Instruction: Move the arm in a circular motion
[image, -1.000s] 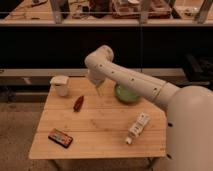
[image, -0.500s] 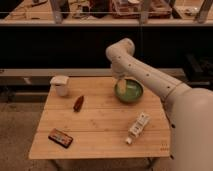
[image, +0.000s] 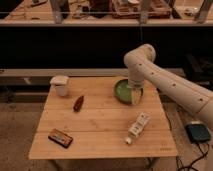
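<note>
Counter: I see the pale slatted wooden counter filling the lower middle of the frame. Nothing on it has shifted over the last second.
Arm: The thick cream-white tubular arm comes in from the right edge. Its rounded elbow is now in the upper right of centre. A second ago that elbow stood near the middle of the counter's far edge, so it has swept steadily rightward.
Meaning: I judge this to be one arc of the circle, with the loop not yet closed.
Bowl: The round green bowl sits at the far right of the counter, partly hidden by the arm's tip.
Bottle: A white bottle lies on its side, lower right of centre.
Cup: A white cup stands upper left.
Tool: The short pale tool hangs over the bowl's right side. It has moved right and slightly lower. It is wide open, but I cannot tell whether it holds anything.
Writing: Dark marks on the bottle's label are unreadable, and I see no brand elsewhere.
</note>
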